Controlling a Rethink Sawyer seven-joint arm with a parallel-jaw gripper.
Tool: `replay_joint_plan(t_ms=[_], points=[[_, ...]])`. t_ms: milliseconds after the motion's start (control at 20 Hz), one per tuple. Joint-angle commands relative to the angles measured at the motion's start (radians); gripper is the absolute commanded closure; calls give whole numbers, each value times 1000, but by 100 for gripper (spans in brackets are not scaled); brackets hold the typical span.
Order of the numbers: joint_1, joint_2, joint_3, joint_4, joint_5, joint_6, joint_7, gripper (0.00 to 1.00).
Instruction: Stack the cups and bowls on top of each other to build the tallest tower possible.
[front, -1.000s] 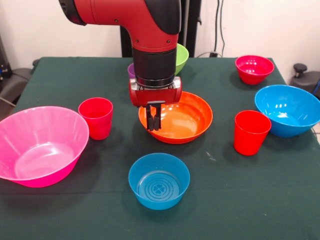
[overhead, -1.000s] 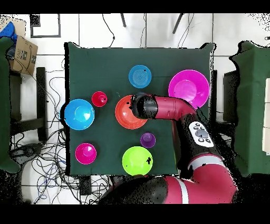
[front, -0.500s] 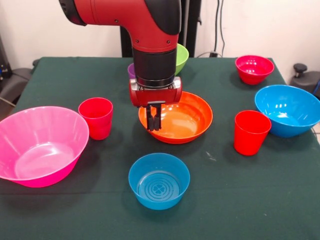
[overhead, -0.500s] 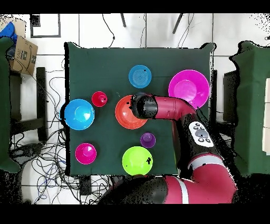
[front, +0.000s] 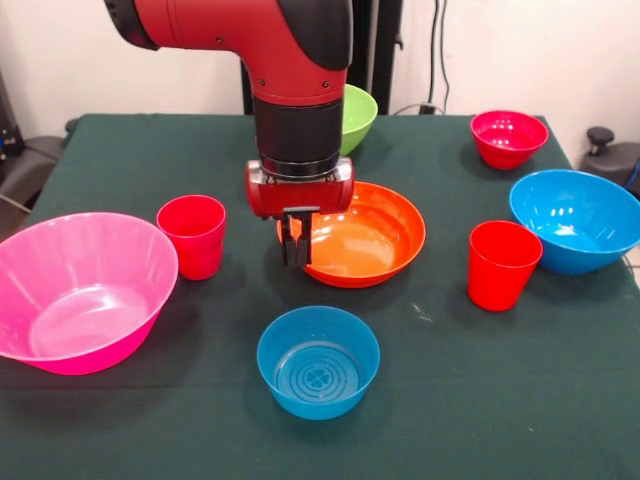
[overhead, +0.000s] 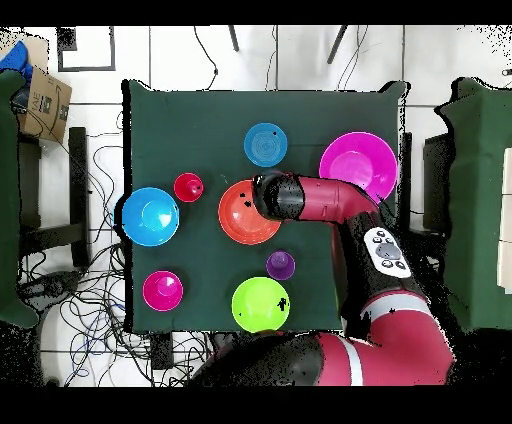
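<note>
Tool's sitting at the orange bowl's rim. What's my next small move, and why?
Probably move a little toward the pink-bowl side. The tool looks closed and empty beside the rim of the orange bowl, which stands alone on the table, so there is no hold to confirm by lifting, and the tool can move clear of the bowl.

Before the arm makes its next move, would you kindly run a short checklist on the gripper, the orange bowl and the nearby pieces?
1. Gripper at the orange bowl: ok, it hangs at the bowl's rim on the pink-bowl side.
2. Grip on the rim: none; the fingers look closed, with nothing between them.
3. Small blue bowl empty and upright: ok.
4. Nearest red cup apart from the gripper: ok, a gap shows.
5. Purple cup upright on the table: ok in the overhead view; hidden behind the arm in the front view.
6. Any stack begun: not ok, every piece visible stands alone.
</note>
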Motion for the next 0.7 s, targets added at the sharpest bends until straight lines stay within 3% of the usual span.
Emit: replay_joint_plan(t_ms=[50, 350, 600, 650, 700], points=[[-36, 31, 98, -53, 6, 83, -7, 100], [-91, 58, 170, -12, 9, 86, -44, 100], [-113, 29, 214, 21, -22, 108, -91, 100], [-115, 29, 224, 23, -33, 130, -101, 0], [-122, 27, 239, 28, -37, 133, -119, 0]])
